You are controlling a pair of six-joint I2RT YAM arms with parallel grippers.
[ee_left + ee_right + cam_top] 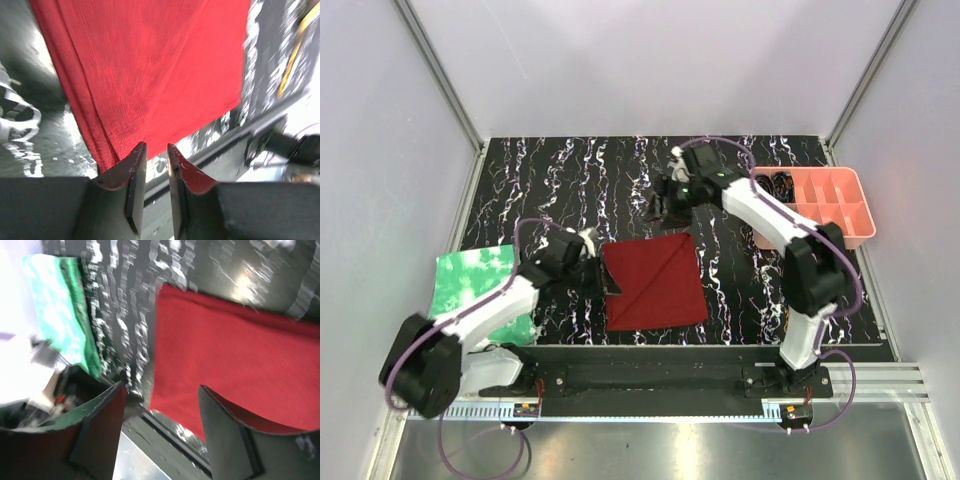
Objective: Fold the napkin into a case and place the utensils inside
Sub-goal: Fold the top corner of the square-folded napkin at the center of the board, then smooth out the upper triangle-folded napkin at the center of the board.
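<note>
At the near left, the left tool (pixel 156 146) is found with its jaws narrowly parted at the near-left edge of the napkin (pixel 655 283); nothing is seen between them, though contact with the cloth cannot be confirmed. The napkin is laid flat on the mid tabletop (pixel 550 180), with layered folds along its left edge. Above its far edge, the right tool (pixel 160 390) is held wide open and empty. A pink tray (pixel 860 200) is noted at the far right.

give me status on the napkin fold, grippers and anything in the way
Left gripper slightly open at napkin left edge, gripping nothing. Right gripper open, raised near far edge. Napkin flat, roughly square, nothing on it.
</note>
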